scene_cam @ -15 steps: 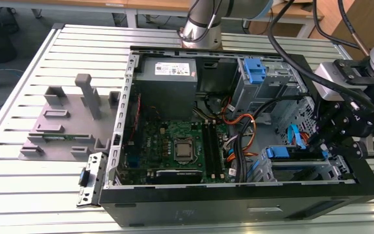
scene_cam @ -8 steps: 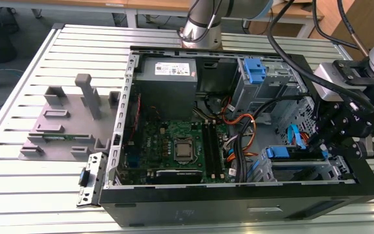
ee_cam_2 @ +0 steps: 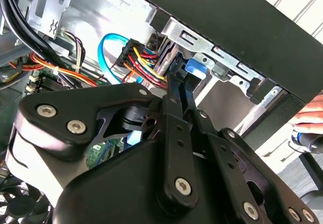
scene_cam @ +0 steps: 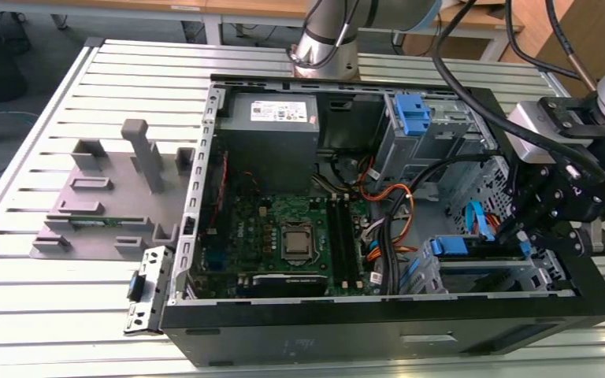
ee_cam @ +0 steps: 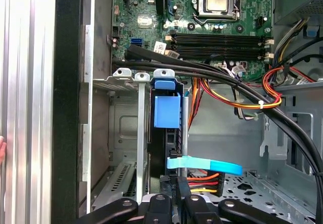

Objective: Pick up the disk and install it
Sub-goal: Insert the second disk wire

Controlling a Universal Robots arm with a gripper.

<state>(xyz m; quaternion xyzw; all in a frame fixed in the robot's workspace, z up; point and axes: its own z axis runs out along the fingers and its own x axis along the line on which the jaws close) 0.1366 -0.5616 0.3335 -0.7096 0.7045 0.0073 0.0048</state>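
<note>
An open black computer case (scene_cam: 387, 335) lies on its side on the slatted metal bench (scene_cam: 29, 315). Inside it, a green motherboard (scene_cam: 271, 236) with a processor in its socket (scene_cam: 296, 241) sits toward the exterior view's left, and a grey power supply (scene_cam: 271, 118) lies at the far end. Orange, red and yellow wire bundles (scene_cam: 392, 213) run beside black cables (scene_cam: 460, 165). A grey moulded fixture (scene_cam: 113, 197) stands on the bench, left of the case.

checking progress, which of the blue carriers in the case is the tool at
The blue carrier in the drive cage beside the tool; the other blue carrier sits near the power supply.
</note>
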